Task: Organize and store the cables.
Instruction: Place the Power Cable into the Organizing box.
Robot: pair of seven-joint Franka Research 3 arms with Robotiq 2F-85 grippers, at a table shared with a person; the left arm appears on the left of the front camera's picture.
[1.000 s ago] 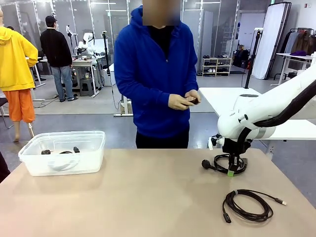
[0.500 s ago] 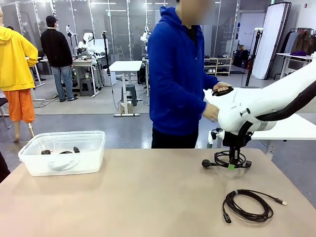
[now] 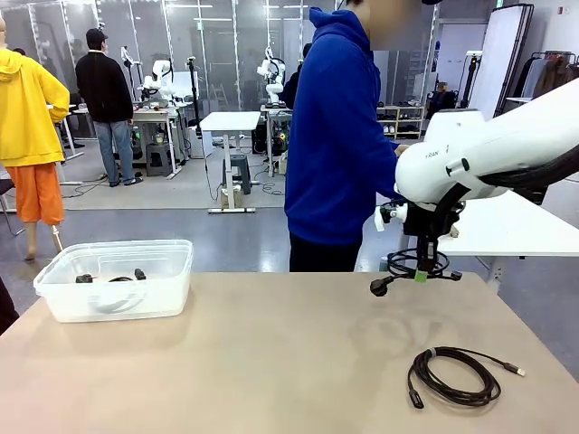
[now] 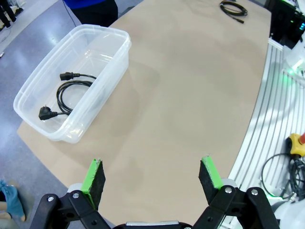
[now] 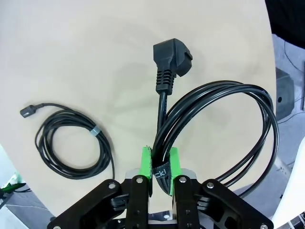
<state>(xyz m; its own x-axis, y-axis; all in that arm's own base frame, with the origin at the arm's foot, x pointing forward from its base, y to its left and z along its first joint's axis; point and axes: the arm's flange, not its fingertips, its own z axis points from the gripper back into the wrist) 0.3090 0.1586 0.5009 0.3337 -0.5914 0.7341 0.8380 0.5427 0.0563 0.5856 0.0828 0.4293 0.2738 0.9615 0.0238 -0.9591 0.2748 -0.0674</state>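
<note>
Lying in clear bin (image 4: pixel 102 52), 1 coiled cable (image 4: pixel 71 92), right gripper (image 5: pixel 160 157) clamping second cable (image 5: pixel 170 59)

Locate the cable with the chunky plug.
The power cable hangs clear of the table at front view's right, clamped in the right gripper, beyond the loose coil.

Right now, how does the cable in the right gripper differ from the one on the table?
The gripped cable hangs in the air, pinched in the right gripper; the table cable lies flat, untouched. The gripped cable has a bulky plug; the table cable has small ones. Both are black coils.
</note>
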